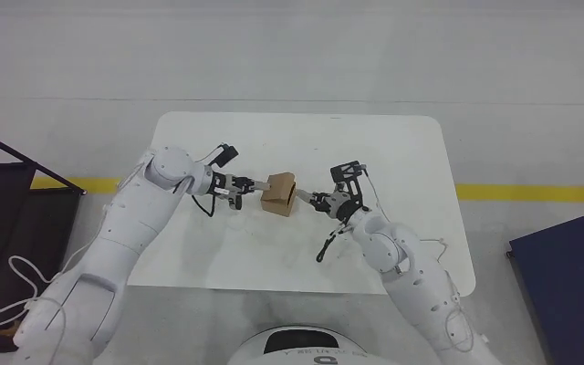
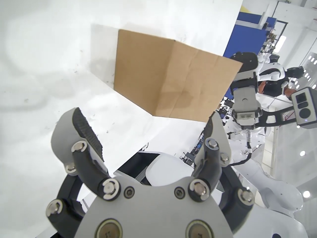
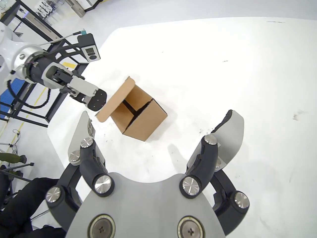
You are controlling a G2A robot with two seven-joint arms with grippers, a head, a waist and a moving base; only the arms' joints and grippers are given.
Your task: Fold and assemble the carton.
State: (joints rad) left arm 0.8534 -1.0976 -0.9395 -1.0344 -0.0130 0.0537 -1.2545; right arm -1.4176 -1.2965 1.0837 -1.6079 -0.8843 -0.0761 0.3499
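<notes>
Carton (image 1: 278,193) count from above: one, on the table (image 1: 401,146), between my two grippers. Left wrist: my left gripper (image 2: 148,122) gapes wide, empty, carton just ahead. Right wrist: right gripper (image 3: 158,122) spread, empty; carton's flap (image 3: 116,100) stands raised.

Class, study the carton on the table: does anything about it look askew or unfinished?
Yes. The carton stands upright on the table, its open end facing up. One flap juts out unfolded, and the panels inside meet with a crooked dark gap.
</notes>
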